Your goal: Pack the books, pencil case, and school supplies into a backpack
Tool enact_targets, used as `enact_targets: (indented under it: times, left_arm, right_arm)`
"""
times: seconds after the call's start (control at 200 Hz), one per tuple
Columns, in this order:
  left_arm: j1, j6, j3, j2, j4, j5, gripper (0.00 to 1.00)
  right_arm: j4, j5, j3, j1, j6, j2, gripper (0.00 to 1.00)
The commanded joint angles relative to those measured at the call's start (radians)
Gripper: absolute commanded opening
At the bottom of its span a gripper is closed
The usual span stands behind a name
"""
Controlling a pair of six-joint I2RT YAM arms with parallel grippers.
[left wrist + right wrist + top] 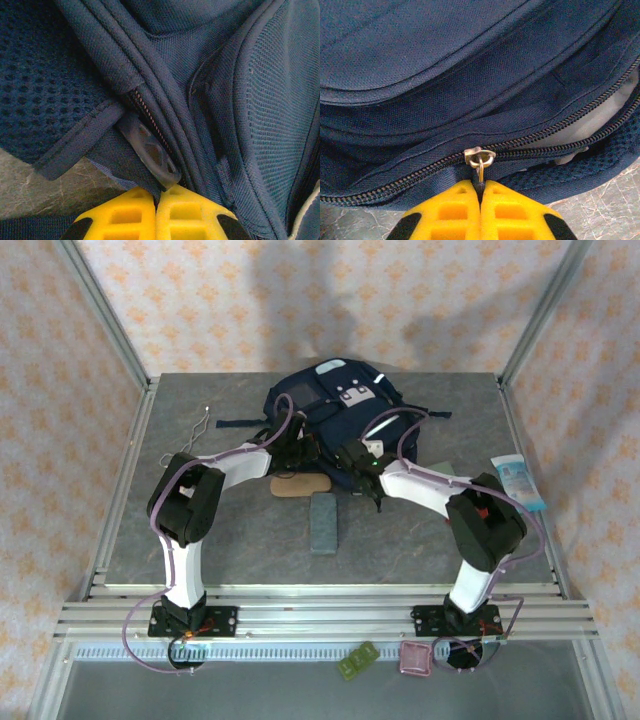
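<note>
The navy backpack (335,405) lies at the back middle of the table. My left gripper (300,448) is shut on a fold of the backpack's fabric (150,135), right beside a grey rubber pull tab (150,155). My right gripper (481,187) is shut on the metal zipper pull (480,172) under the slider (479,155). To the right of the slider the zipper gapes over something pale (610,117). Two school supplies lie in front of the backpack: a tan oblong case (300,486) and a grey-blue flat case (323,522). The books are out of view.
A pale blue-and-white packet (518,480) lies at the table's right edge. A thin bent wire (198,427) rests at the back left. A green piece (357,660) and a pink piece (415,658) sit below the front rail. Dark straps (430,415) trail from the backpack.
</note>
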Motion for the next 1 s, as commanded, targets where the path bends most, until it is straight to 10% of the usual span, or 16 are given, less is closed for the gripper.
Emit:
enact_targets:
  times: [0.0,0.45,0.996]
  left_arm:
    - [-0.007,0.007,0.040,0.000,0.055,0.008,0.00]
    - [0.019,0.068,0.049,-0.012,0.017,-0.012,0.00]
    - [0.033,0.119,0.265,0.102,-0.013,-0.069,0.00]
  right_arm:
    - [-0.052,0.073,0.022,0.000,0.014,-0.002,0.00]
    - [-0.128,0.059,-0.129,-0.143,-0.010,-0.147,0.00]
    - [0.106,-0.452,-0.153,0.052,-0.021,-0.304,0.00]
